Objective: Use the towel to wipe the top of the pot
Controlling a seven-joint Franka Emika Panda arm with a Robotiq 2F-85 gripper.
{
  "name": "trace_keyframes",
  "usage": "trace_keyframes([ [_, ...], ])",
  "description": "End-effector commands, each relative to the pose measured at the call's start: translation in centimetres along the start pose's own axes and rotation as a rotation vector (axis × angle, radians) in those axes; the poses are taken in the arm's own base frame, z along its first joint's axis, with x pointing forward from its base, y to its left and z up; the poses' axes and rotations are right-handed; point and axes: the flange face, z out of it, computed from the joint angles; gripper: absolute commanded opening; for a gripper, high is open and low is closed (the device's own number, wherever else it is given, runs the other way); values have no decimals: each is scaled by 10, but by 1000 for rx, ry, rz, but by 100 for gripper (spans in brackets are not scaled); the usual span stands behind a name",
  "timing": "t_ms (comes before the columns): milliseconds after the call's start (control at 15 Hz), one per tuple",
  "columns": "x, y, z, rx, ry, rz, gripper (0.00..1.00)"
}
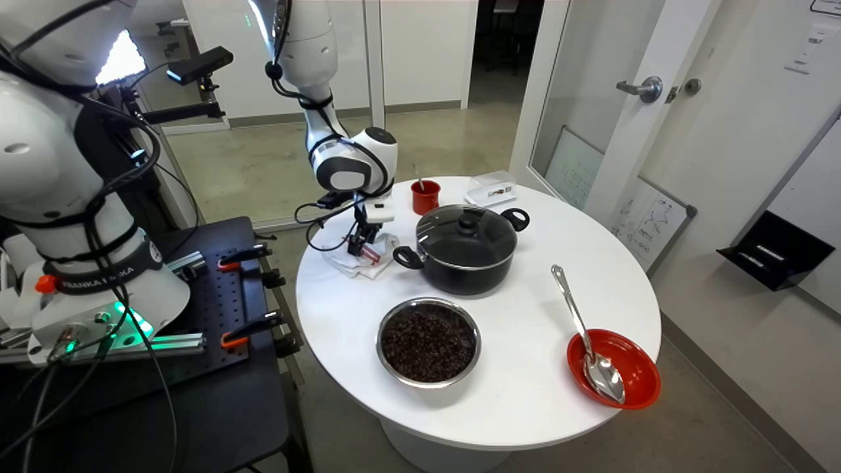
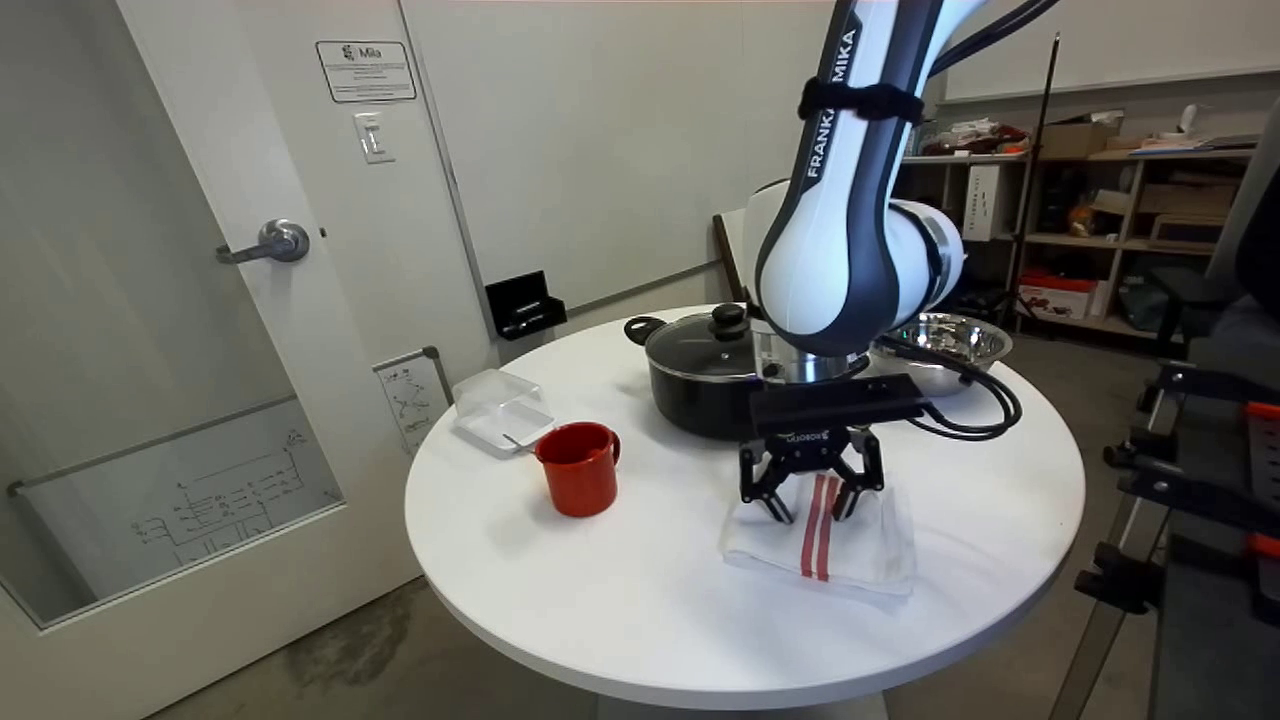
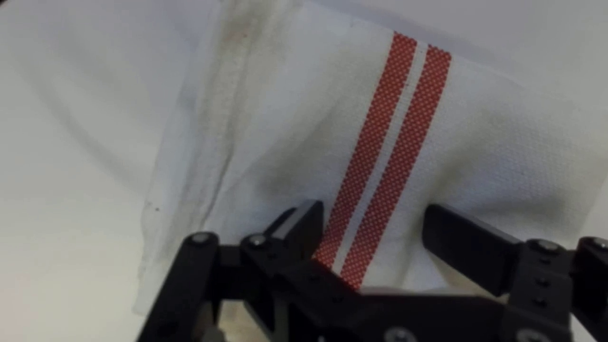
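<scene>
The white towel with two red stripes lies folded on the round table, left of the pot in an exterior view. It also shows in an exterior view and fills most of the wrist view. The black pot stands beside it with its glass lid on; in an exterior view the arm partly hides the pot. My gripper points down at the towel, also in both exterior views. Its fingers are apart on either side of the stripes, at or just above the cloth.
A red mug with a utensil and a clear plastic box stand behind the pot. A metal bowl of dark beans is in front. A red bowl holds a large spoon near the table edge.
</scene>
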Motion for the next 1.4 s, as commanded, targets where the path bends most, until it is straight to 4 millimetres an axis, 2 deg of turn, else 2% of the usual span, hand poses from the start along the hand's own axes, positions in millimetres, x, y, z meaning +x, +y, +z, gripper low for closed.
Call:
trace_keyframes([
  [0,2,-3,7,-24,-28,-6,31],
  [67,2,-4,7,-32,-33,-5,33],
  [133,1,-5,7,-38,-39,-9,66],
  [200,1,-6,6,-45,-46,-10,61],
  [267,0,-8,4,-49,-52,-14,62],
  [400,-3,-14,-4,-61,-52,-37,74],
  [600,-12,-29,-23,-77,-52,-68,96],
  [667,-16,-31,-27,-103,-66,-75,99],
  [1000,-27,-29,-33,-237,-185,-78,100],
  [1333,-14,-17,-22,-192,-153,-89,100],
])
